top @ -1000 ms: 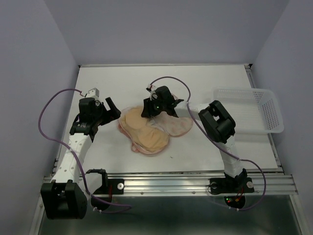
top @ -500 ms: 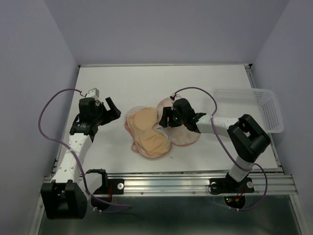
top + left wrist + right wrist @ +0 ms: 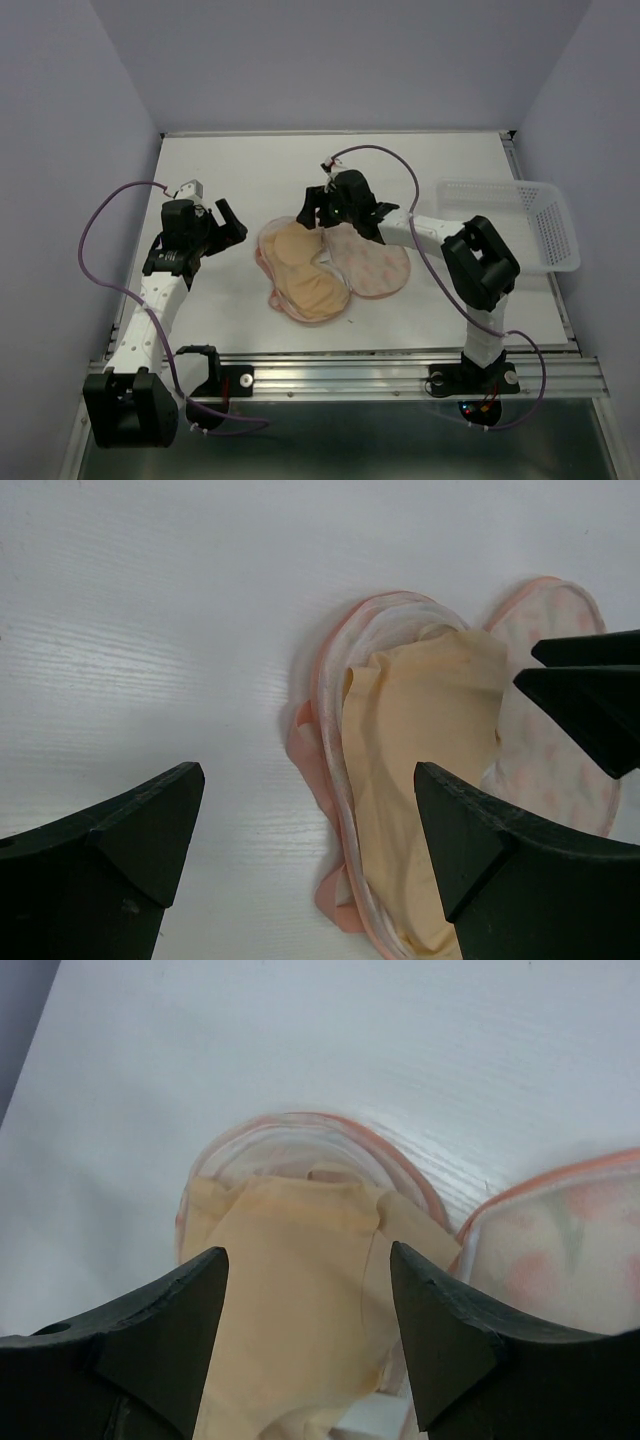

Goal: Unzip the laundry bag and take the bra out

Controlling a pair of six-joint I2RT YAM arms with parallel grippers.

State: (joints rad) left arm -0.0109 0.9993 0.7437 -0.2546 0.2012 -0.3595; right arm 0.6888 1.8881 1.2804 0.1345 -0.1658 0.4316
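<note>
Hovering over the far end of the bra (image 3: 303, 272), your right gripper (image 3: 319, 206) stands parted, holding nothing. The bra lies mid-table on the unzipped laundry bag (image 3: 376, 268), whose patterned flap spreads right. Your left gripper (image 3: 228, 221) sits wide and empty, just left. A mesh basket (image 3: 545, 238) stands well apart, far right. The bra's long axis runs far-left to near-right.
</note>
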